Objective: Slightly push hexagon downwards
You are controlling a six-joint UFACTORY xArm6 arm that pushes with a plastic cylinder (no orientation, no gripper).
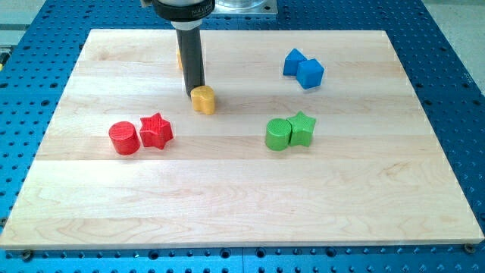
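A yellow heart block [203, 99] sits on the wooden board [242, 189], a little left of the middle and toward the view's top. My tip [194, 95] rests at the heart's upper left edge, touching it or nearly so. A second yellow block [179, 58] shows only as a sliver behind the rod, its shape hidden.
A red cylinder [124, 138] and a red star [156, 130] sit side by side at the view's left. A green cylinder [278, 134] and a green star [301, 127] sit right of the middle. Two blue blocks [303, 69] touch at the top right.
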